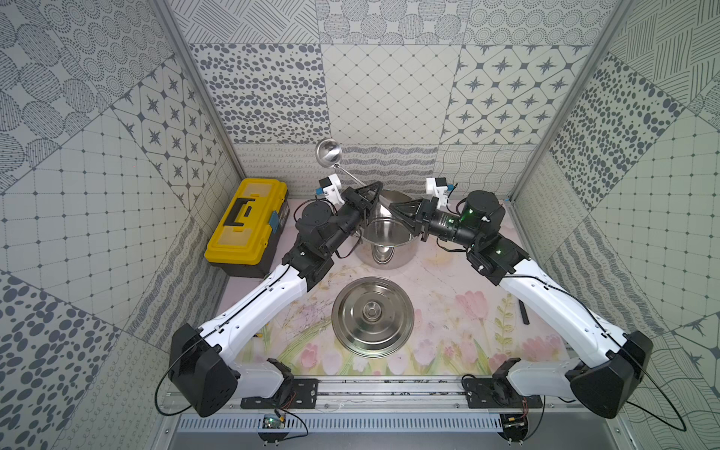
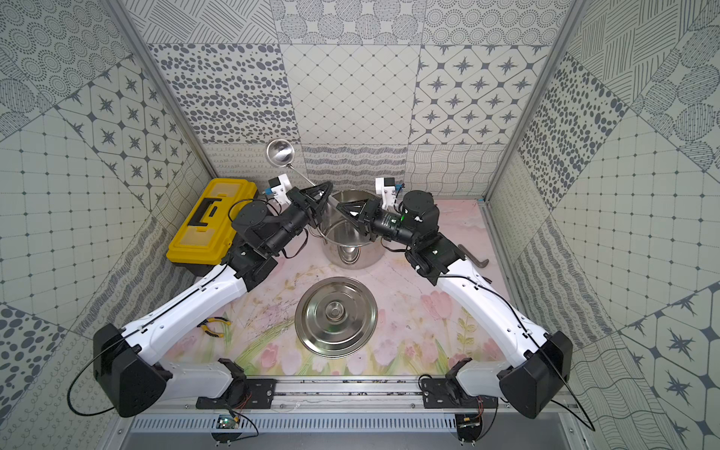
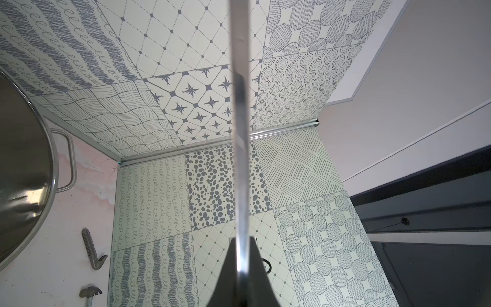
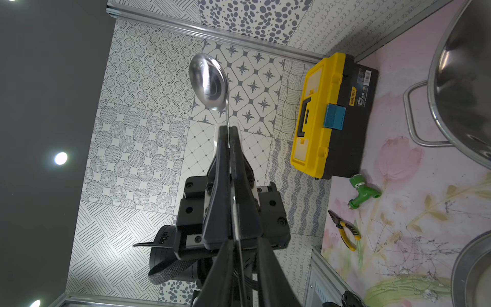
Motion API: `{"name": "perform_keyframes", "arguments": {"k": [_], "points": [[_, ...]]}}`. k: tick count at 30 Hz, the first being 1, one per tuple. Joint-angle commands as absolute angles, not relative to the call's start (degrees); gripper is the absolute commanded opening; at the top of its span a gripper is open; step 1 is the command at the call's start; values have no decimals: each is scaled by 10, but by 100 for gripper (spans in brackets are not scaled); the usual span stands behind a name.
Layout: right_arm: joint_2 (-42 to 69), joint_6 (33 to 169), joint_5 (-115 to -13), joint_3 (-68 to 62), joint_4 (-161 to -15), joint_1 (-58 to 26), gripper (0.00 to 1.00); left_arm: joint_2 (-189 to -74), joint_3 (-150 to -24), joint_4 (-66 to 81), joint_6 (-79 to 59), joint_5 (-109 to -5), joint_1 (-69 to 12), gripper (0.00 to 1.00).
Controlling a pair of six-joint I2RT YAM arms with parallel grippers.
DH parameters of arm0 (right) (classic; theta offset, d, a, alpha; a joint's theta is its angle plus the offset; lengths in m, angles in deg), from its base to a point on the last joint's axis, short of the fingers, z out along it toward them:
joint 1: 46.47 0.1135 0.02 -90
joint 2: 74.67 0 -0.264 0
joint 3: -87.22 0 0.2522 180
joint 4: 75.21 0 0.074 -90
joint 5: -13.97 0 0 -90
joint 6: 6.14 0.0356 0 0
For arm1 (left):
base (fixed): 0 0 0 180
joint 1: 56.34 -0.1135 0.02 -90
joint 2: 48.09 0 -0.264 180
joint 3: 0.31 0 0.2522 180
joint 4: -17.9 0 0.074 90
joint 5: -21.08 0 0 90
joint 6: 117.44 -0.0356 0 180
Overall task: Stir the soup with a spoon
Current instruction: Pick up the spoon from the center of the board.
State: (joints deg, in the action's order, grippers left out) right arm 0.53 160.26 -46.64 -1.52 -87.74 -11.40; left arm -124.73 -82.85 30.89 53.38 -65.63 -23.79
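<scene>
- Spoon (image 1: pixel 328 153): held aloft, not in the pot. Round bowl at upper centre of both top views, against the back wall, hollow side toward the camera. Thin handle slanting down and to the right, toward the pot's far rim.
- Left gripper (image 1: pixel 374 186): clamped tight on the handle about midway along, seen at the centre of the right wrist view with both fingers pressed on the steel. Probably gripped there to leave the handle's end free.
- Right gripper (image 1: pixel 393 207): narrow, fingers on either side of the handle's free end at the bottom of the right wrist view. They are closing but do not yet press the metal. Likely a handover, so that the bowl can be swung down for stirring.
- Pot (image 1: pixel 405 253): open, just below the two grippers at frame centre. Shiny inside, no soup discernible.
- Lid (image 1: pixel 372 315): off, knob showing, laid on the flowered mat (image 1: pixel 448 280) at lower centre, apart from the pot. Presumably placed there to keep the opening free.
- Yellow toolbox (image 1: pixel 245 226): closed, at centre left beside the left arm, outside the work.
</scene>
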Motion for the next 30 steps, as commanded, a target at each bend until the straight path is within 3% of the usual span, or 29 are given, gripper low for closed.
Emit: {"name": "perform_keyframes", "arguments": {"k": [1,11,14,16,19,20,23,30], "points": [[0,1605,-474,-6,-844,-111,21,-1237,-823,343,525,-666,-233,0],[-2,1600,-465,-8,-846,-111,0,-1232,-820,333,525,-678,-232,0],[-1,1596,-460,-12,-848,-112,0,-1234,-826,322,523,-679,-233,1],[-4,1589,-460,-14,-848,-113,0,-1236,-831,314,523,-675,-232,20],[-8,1566,-469,-25,-857,-120,0,-1237,-840,285,526,-671,-232,76],[-11,1555,-475,-32,-867,-126,0,-1233,-844,263,525,-672,-233,86],[-12,1513,-486,-67,-900,-155,0,-1212,-841,213,513,-677,-230,97],[23,1420,-474,-160,-994,-241,0,-1102,-783,73,497,-747,-222,99]]}}
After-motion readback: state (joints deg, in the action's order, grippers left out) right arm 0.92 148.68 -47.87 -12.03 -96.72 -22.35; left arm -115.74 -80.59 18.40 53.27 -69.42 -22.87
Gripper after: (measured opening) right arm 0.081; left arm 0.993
